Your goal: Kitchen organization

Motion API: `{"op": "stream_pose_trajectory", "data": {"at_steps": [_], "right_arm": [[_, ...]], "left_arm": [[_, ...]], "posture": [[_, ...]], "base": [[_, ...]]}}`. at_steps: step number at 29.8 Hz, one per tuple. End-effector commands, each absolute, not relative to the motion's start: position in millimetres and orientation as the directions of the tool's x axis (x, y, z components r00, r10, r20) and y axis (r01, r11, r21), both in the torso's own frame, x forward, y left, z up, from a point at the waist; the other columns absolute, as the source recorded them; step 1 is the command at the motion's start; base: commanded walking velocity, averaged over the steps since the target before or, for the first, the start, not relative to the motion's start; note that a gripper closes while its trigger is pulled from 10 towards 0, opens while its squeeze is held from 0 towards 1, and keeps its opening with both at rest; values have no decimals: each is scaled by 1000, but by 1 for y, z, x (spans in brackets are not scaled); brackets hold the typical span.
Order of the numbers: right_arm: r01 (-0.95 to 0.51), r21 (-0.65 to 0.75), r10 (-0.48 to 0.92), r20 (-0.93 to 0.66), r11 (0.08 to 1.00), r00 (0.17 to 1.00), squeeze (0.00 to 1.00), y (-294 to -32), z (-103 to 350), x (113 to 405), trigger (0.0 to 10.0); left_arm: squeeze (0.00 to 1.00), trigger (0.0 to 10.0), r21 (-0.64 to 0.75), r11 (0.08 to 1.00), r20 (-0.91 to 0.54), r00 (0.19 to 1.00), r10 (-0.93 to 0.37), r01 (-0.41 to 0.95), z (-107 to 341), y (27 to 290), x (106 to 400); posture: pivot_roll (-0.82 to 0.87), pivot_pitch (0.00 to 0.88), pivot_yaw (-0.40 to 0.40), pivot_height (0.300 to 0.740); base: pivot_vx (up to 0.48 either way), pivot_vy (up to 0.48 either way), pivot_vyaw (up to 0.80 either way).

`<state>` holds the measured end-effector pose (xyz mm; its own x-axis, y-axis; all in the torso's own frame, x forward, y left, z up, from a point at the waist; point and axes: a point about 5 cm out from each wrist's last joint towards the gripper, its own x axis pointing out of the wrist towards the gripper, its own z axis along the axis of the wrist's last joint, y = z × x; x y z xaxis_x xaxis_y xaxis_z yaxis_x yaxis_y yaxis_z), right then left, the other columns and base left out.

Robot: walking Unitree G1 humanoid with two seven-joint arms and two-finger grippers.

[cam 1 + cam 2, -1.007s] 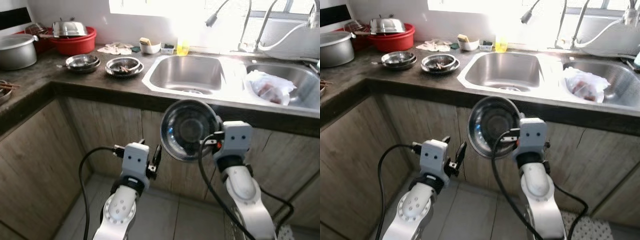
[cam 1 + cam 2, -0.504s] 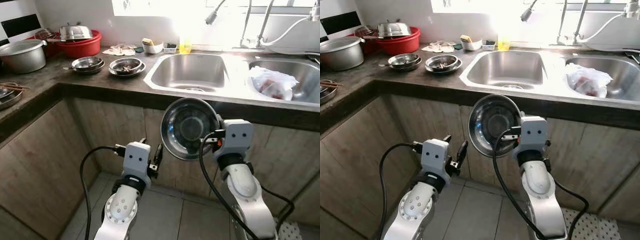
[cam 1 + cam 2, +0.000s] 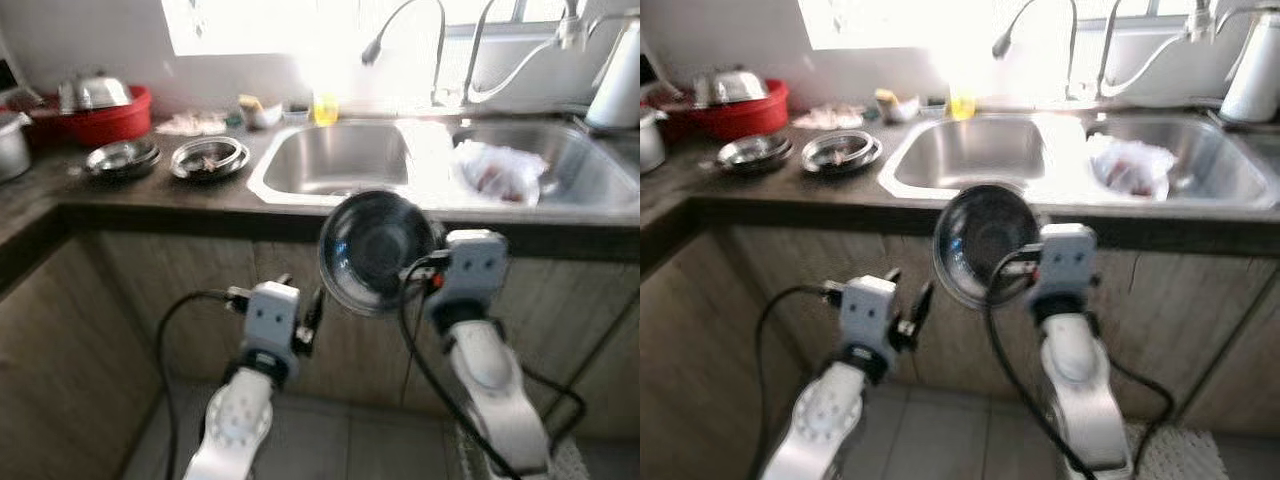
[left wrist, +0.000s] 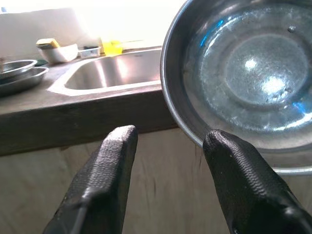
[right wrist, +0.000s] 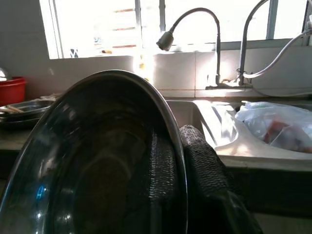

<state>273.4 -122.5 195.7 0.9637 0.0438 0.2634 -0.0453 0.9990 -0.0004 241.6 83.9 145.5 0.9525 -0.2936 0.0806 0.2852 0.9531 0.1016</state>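
A round steel bowl (image 3: 375, 250) is held upright on its edge in front of the counter, below the left sink basin (image 3: 340, 160). My right gripper (image 3: 428, 277) is shut on the bowl's rim; in the right wrist view one finger (image 5: 161, 180) lies inside the rim and the other outside. My left gripper (image 3: 300, 312) hangs lower and to the left, open, with nothing between its fingers (image 4: 105, 170). The left wrist view looks up at the bowl (image 4: 248, 83) just past those fingers.
Two stacks of steel dishes (image 3: 210, 155) (image 3: 122, 157) sit on the dark counter left of the sink, with a red basin (image 3: 98, 115) behind. A plastic bag (image 3: 500, 170) lies in the right basin. Taps (image 3: 400, 40) rise behind. Wooden cabinet fronts (image 3: 150, 290) stand close ahead.
The camera has swung right and the picture is blurred; the counter slid left in view. Both arms and the held bowl keep the same pose.
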Motion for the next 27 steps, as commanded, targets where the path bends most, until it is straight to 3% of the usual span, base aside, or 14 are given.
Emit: {"op": "stream_pose_trajectory", "data": {"at_steps": [1, 27], "right_arm": [[-19, 0, 19, 287, 1000, 958, 0, -130, 202, 275, 10000], [-81, -4, 76, 380, 997, 922, 0, -134, 231, 291, 10000]], "left_arm": [[0, 10000, 99, 949, 90, 947, -307, 298, 148, 79, 241], [0, 10000, 96, 953, 106, 949, -295, 286, 151, 80, 242]], "posture": [[28, 12, 11, 740], [23, 17, 6, 740]], "base": [[454, 0, 0], [428, 0, 0]]}}
